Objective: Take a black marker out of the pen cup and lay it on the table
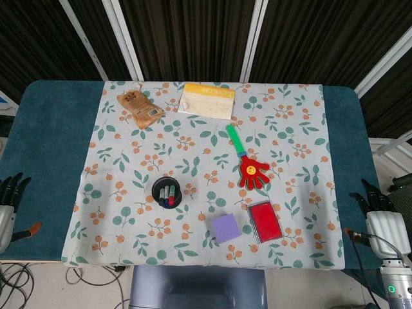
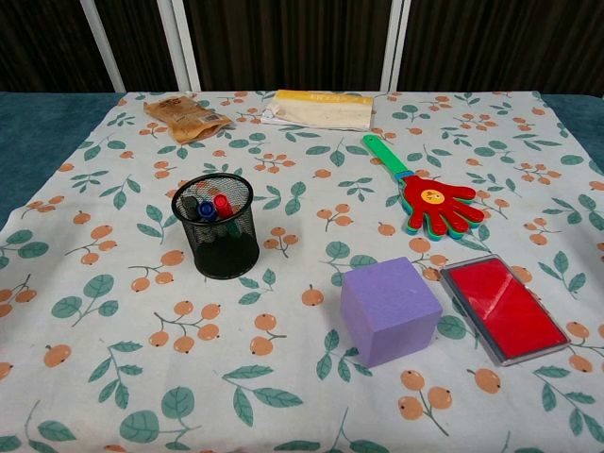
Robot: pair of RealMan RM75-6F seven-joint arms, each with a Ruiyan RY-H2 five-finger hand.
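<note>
Left hand (image 1: 9, 199), black fingers on a grey-white body, sits off the table's left edge, fingers spread a little and upward, nothing in it; right hand (image 1: 380, 215) mirrors it off the right edge, fingers likewise apart and empty. Neither shows in the chest view. From the left hand, the round black wire-mesh pen cup (image 2: 215, 225) lies inward and to the right, on the floral leaf-and-berry tablecloth (image 1: 129, 232), left of centre, so the left hand looks the nearer of the two; the right is well apart, across the cloth. Cup stands upright; markers stand near vertical in it, caps up, so the pull is likely straight up. Blue and red caps read clearly; the black marker (image 2: 191, 209) seems to be the dark cap at the cup's left side, hard to be sure. Further out: purple foam cube (image 2: 390, 310), red flat case with clear rim (image 2: 501, 307), red hand-shaped clapper with green handle (image 2: 421, 194), brown snack pouch (image 2: 185, 116), pale yellow packet (image 2: 319, 109). Packet and pouch carry print, too small to read.
</note>
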